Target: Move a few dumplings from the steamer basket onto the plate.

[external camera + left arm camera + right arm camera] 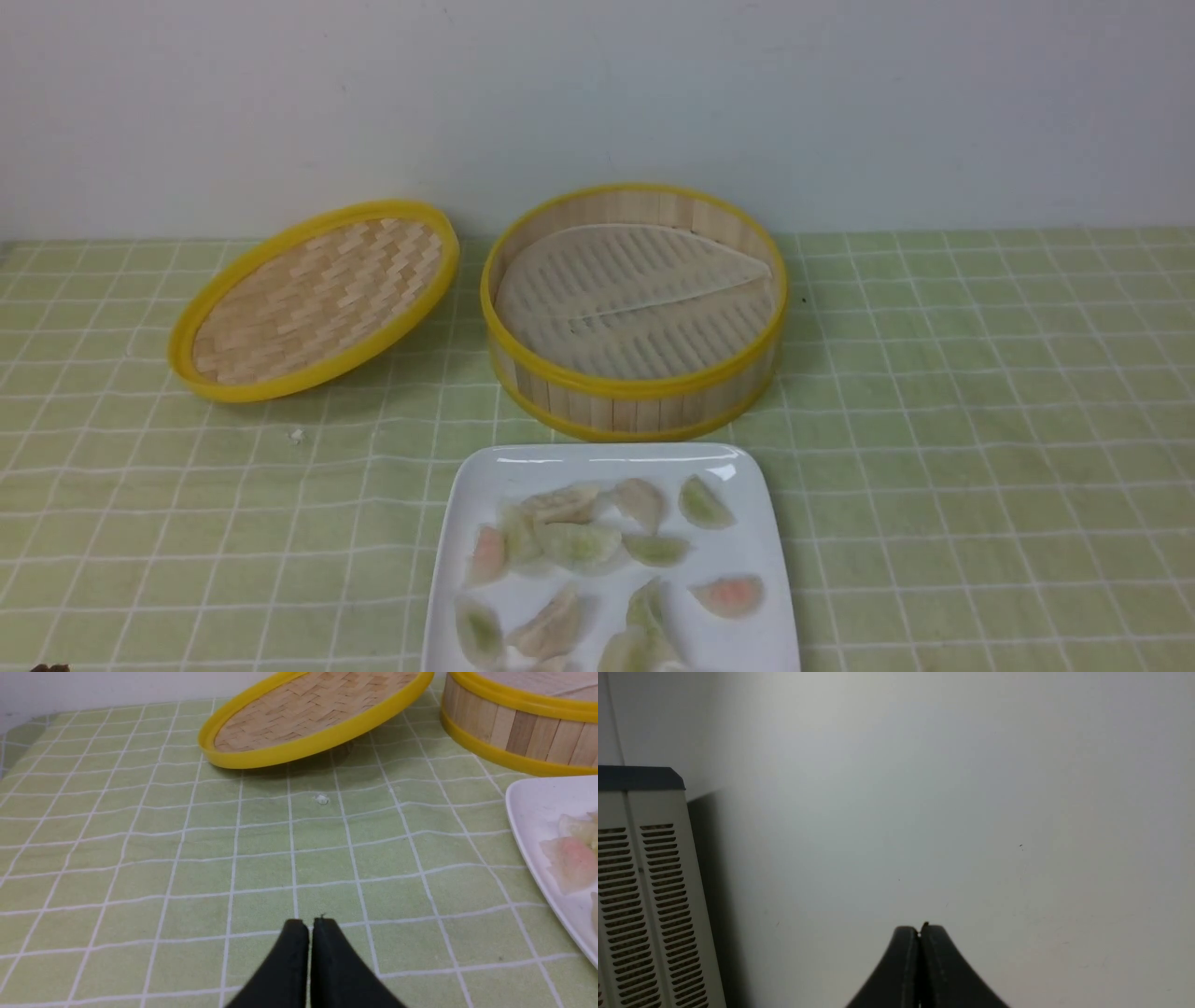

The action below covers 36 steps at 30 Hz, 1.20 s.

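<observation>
The steamer basket [635,406] stands at mid-table, and only its pale ridged liner [635,299] shows inside. In front of it lies the white square plate [523,467] with several dumplings on it, among them a cream one [560,504], a green-tinted one [702,502] and pink-tinted ones [733,595]. My left gripper [310,921] is shut and empty, low over the tablecloth to the left of the plate [532,802]. My right gripper [919,927] is shut and empty, facing a bare wall. Neither gripper shows in the front view.
The shallow woven lid [313,299] leans tilted to the left of the basket. A small white crumb [297,435] lies on the green checked cloth in front of it. A pale vented box [644,896] stands beside the wall in the right wrist view.
</observation>
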Motion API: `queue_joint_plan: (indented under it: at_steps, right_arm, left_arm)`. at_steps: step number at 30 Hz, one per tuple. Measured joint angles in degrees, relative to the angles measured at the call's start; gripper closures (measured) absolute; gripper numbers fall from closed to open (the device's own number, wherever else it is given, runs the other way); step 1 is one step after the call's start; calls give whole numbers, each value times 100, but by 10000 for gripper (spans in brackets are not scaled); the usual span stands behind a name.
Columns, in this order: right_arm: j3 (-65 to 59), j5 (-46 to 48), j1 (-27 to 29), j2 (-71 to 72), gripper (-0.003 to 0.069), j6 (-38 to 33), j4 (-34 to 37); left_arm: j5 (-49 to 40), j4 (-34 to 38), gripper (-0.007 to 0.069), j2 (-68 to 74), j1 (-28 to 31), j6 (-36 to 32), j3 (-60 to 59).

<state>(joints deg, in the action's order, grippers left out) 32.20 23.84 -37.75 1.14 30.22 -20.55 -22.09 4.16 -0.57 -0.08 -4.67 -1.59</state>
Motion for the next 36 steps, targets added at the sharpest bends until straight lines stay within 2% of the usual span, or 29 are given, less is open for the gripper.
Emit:
queue_joint_plan:
  at_steps: [23,26,27,32,36]
  right_arm:
    - [-29,-42,0,0,673,-82,51]
    - [-162,-65,0,0,673,-674,598]
    - [-242,-76,0,0,673,-1130,1014]
    - [-551,-123,0,0,673,-2506,2135]
    - [-750,-135,0,0,673,-2747,2319]
  left_arm:
    - [0,0,631,0,0,0,0]
    - [0,0,631,0,0,0,0]
    - [0,0,631,0,0,0,0]
    - [0,0,631,0,0,0,0]
    - [0,0,631,0,0,0,0]
